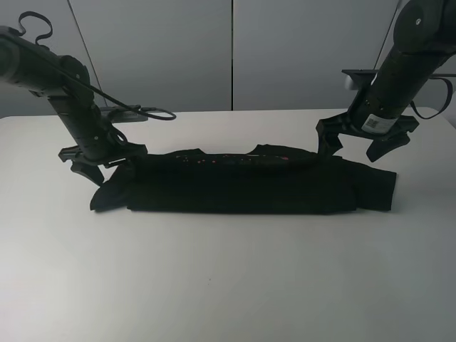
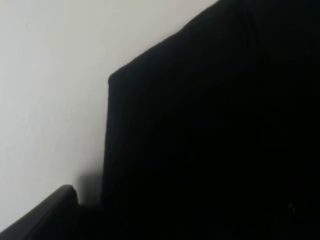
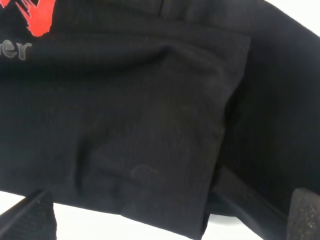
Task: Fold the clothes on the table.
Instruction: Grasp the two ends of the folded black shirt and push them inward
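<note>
A black garment (image 1: 242,184) lies folded into a long band across the middle of the white table (image 1: 228,285). A red print (image 1: 235,158) shows along its far edge and also in the right wrist view (image 3: 37,12). My left gripper (image 1: 105,165) is open, low at the band's left end, beside the sleeve. The left wrist view shows dark cloth (image 2: 210,130) and one finger (image 2: 45,215). My right gripper (image 1: 356,147) is open just above the band's right end. Its fingers (image 3: 305,210) stand wide apart over the folded cloth (image 3: 150,125).
A black cable (image 1: 146,112) runs along the left arm and hangs off it in a loop. Grey wall panels (image 1: 231,50) stand behind the table's far edge. White tabletop extends in front of the garment.
</note>
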Motion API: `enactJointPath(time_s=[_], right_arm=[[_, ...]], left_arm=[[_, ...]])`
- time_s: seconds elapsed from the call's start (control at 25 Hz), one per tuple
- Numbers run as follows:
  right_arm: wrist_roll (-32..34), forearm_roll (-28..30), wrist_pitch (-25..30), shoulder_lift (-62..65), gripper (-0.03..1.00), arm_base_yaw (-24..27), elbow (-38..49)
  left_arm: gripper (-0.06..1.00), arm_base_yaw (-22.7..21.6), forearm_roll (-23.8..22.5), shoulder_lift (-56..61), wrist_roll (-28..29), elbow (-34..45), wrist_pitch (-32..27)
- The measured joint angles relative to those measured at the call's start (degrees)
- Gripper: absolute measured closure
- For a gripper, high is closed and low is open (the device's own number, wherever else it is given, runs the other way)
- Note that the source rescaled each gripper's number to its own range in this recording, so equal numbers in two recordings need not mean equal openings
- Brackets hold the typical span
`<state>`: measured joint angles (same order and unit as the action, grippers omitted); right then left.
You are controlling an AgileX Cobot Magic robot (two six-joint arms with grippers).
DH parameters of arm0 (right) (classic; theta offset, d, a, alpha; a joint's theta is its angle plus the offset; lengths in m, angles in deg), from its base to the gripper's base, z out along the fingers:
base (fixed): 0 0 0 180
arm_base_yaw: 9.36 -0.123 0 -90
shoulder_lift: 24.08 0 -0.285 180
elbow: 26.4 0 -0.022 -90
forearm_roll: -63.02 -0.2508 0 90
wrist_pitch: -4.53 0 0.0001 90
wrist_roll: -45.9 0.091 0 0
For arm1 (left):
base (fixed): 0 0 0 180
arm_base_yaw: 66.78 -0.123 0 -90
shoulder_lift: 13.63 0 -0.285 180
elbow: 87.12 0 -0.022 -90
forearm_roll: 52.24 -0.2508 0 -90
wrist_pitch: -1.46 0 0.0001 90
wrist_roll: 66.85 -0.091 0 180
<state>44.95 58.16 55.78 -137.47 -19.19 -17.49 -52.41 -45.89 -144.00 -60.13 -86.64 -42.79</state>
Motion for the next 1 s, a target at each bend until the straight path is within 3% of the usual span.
enactJointPath(time_s=[0.24, 0.48, 0.84, 1.0], right_arm=[[0.0, 0.2, 0.0, 0.0, -0.03, 0.1, 0.0], [1.0, -0.2, 0.7, -2.0, -0.03, 3.5, -0.2], [0.5, 3.4, 1.0, -3.1, -0.03, 3.9, -0.2], [1.6, 5.2, -1.5, -3.1, -0.03, 3.9, -0.4]], left_arm=[[-0.05, 0.0, 0.3, -1.0, 0.5, -0.3, 0.1], [-0.05, 0.0, 0.3, -1.6, 0.5, -1.1, -1.3], [-0.05, 0.0, 0.3, -1.9, 0.6, -1.6, -1.8], [-0.05, 0.0, 0.1, -1.9, 0.6, -1.7, -1.9]])
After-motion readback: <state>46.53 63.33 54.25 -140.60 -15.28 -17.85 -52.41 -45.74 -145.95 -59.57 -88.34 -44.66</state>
